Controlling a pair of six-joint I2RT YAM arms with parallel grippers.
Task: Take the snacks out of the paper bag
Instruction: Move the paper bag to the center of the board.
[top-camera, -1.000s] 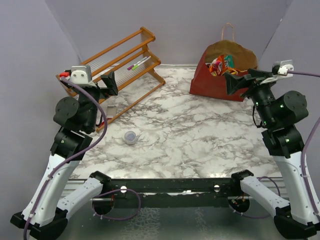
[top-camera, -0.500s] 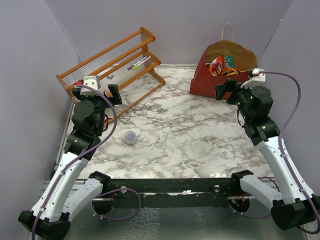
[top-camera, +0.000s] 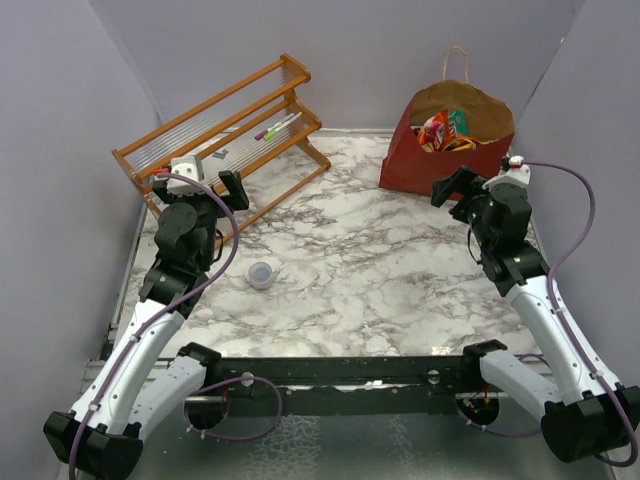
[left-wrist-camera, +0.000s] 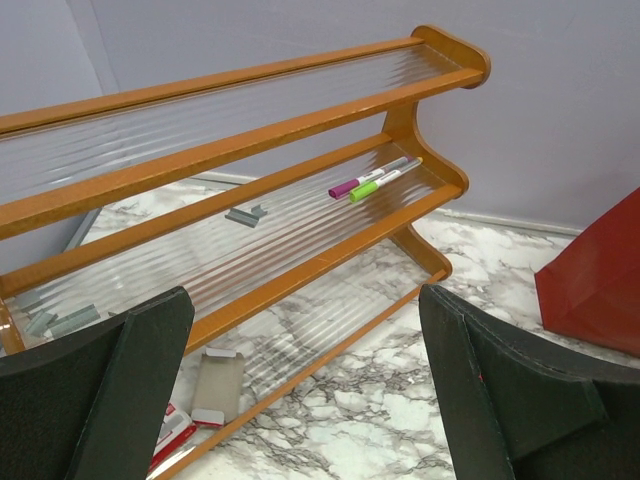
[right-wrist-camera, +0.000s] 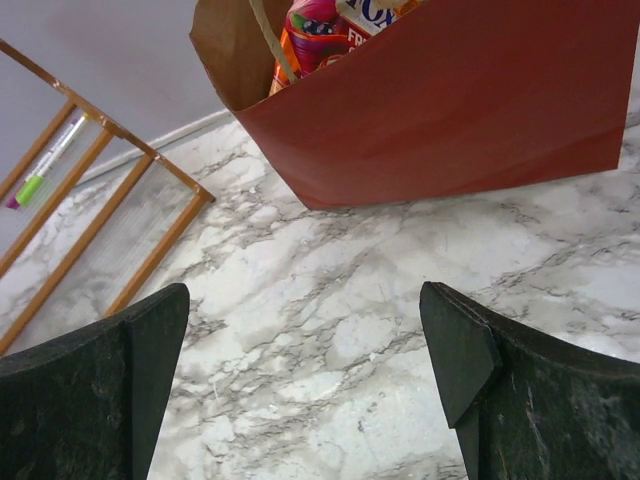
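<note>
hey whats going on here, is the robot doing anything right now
Neither arm holds anything. The right gripper hangs open just in front of the dark red paper bag at the far right of the marble table, and the snacks sit inside it, none out yet. The left gripper is open too, facing the wooden rack with two markers on a shelf. A small clear cup sits on the table near the left arm.
</note>
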